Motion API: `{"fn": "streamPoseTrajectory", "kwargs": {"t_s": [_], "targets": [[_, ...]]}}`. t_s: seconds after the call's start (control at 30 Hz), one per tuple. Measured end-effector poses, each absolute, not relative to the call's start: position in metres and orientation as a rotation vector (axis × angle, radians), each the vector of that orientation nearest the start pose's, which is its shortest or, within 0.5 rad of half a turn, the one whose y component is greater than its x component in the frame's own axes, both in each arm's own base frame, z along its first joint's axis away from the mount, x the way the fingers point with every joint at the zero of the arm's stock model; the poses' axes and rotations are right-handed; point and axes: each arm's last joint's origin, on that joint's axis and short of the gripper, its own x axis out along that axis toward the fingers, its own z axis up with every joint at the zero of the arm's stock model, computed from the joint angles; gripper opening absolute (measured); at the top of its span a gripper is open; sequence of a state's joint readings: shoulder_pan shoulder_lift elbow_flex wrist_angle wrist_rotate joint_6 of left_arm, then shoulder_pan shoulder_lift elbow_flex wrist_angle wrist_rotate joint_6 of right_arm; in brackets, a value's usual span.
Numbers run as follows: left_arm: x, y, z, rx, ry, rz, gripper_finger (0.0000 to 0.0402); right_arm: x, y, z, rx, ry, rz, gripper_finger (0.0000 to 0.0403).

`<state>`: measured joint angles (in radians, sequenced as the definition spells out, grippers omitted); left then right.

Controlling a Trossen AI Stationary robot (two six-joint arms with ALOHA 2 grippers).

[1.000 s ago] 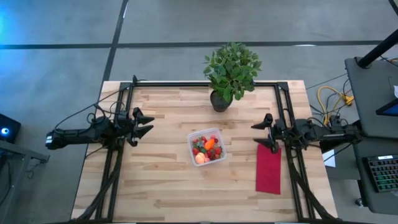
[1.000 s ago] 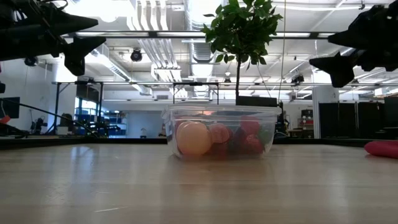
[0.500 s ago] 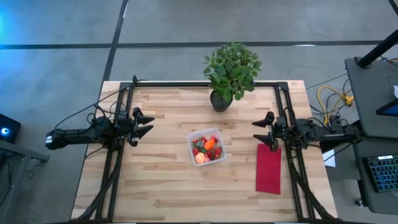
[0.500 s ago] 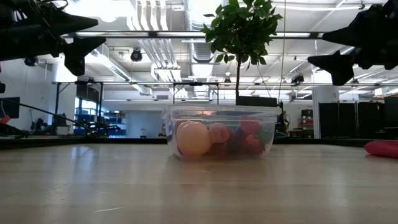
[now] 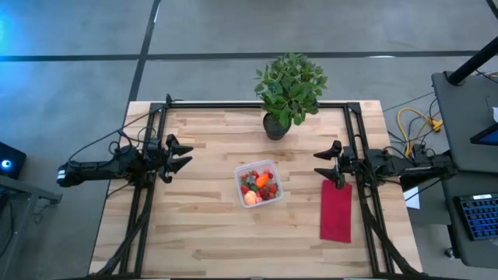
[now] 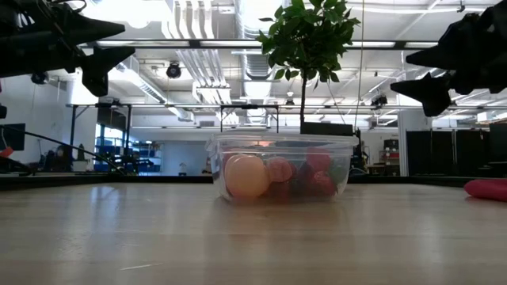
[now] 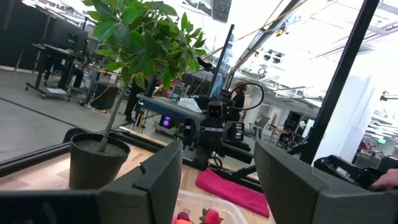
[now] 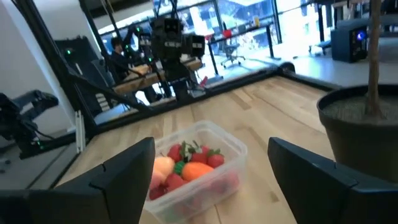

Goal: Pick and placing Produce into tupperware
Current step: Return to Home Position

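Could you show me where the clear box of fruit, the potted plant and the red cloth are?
tupperware [image 6: 281, 148]: low view, clear front wall just under the rim.
potted plant [image 5: 289, 84]: high view, middle of its leaves.
red cloth [image 5: 336, 211]: high view, centre of the cloth.

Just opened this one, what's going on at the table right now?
Nothing is being handled. The produce already lies in the tupperware at mid-table: strawberries, a carrot and a peach. The left gripper hangs open and empty on the left side. The right gripper is open and empty too, raised by the far end of the red cloth. A potted plant stands at the far edge.
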<state>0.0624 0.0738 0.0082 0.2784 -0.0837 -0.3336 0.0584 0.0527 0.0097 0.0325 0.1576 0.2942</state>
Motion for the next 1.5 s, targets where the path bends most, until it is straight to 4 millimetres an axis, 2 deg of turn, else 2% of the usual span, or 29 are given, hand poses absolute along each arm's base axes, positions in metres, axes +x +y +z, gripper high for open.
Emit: {"fn": "streamPoseTrajectory", "kwargs": {"t_s": [0.4,0.73,1.5], "targets": [[0.0992,0.0086,0.1872,-0.334,-0.236,0.108,0.0187,0.0965,0.0010,0.1736,0.256,-0.092,-0.091,0.0307],[0.0992,0.0086,0.1872,-0.334,-0.236,0.109,0.0187,0.0986,0.0012,0.1676,0.233,-0.023,-0.098,0.0310],[0.0992,0.0086,0.1872,-0.334,-0.236,0.109,0.0187,0.0990,0.0012,0.1671,0.235,-0.018,-0.098,0.0307]]}}
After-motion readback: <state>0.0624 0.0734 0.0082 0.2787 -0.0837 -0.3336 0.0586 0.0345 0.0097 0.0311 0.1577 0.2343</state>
